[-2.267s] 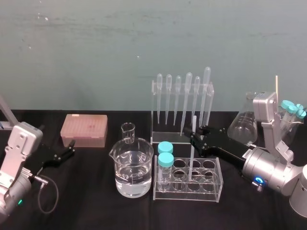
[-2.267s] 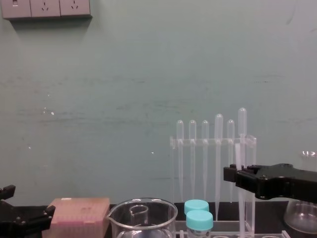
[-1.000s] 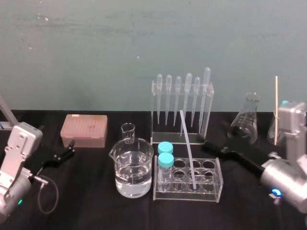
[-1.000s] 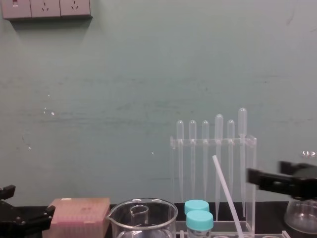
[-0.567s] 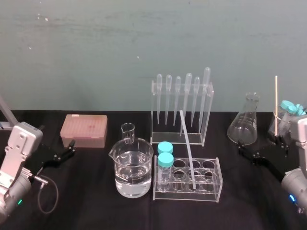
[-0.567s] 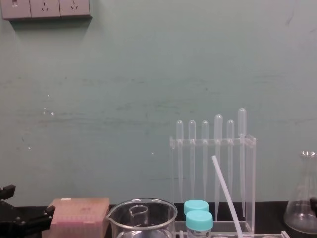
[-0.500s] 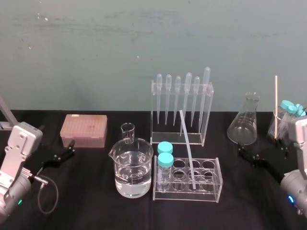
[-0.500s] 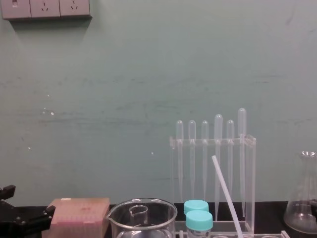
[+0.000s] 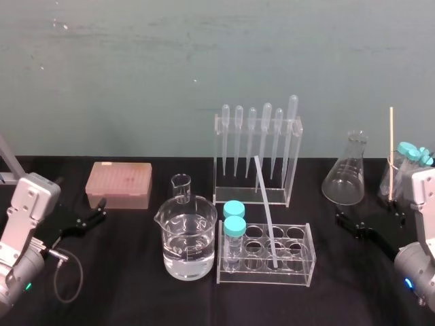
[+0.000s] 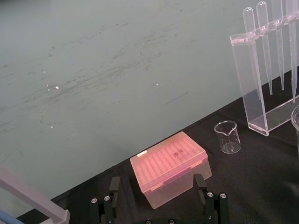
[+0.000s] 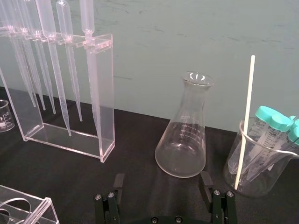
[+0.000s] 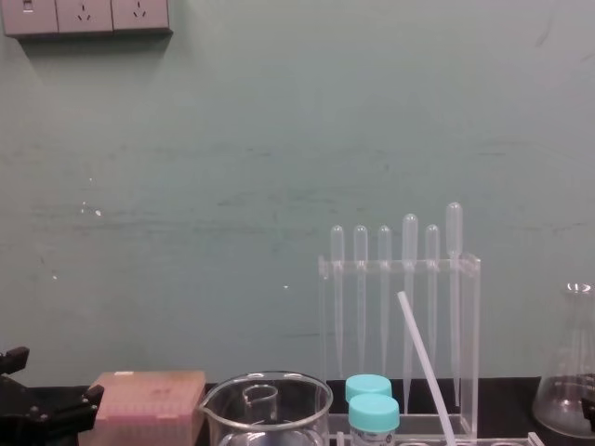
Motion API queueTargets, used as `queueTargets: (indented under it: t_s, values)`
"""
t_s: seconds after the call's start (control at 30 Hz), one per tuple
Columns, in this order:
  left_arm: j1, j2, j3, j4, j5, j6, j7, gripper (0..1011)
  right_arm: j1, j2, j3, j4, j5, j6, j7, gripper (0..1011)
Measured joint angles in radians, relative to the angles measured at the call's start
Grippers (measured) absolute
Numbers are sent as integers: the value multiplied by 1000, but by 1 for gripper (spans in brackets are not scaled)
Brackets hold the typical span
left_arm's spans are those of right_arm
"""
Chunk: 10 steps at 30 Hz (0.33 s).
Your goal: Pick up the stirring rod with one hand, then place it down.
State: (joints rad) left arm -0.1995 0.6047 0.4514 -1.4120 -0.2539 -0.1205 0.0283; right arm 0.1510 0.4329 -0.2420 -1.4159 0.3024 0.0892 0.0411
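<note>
The long, thin, translucent-white stirring rod (image 9: pixel 266 210) is leaning at a tilt with its lower end in one hole of the clear plastic test-tube rack (image 9: pixel 302 272), toward the middle of the black desk's (image 9: pixel 136 285) front edge, and its top is tipping back toward the clear pipette stand (image 9: pixel 258 146). The black right gripper (image 9: pixel 348 223) is resting near the desk's right edge, fingers spread and holding nothing, well apart from the rod. The left gripper (image 9: pixel 100 209) is idling by the left edge, fingers parted. The rod is probably standing on the rack's lower part and leaning on the hole's rim, so a knock to the rack could be levering it out toward the water-filled glass beaker (image 9: pixel 187 238)
</note>
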Motion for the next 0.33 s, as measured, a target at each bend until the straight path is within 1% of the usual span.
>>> queueTargets:
  t_s: [0.33]
  values:
    - [0,0,0,0,0,0,0,1000,-2,2,0,-3,1,-1,0,1003]
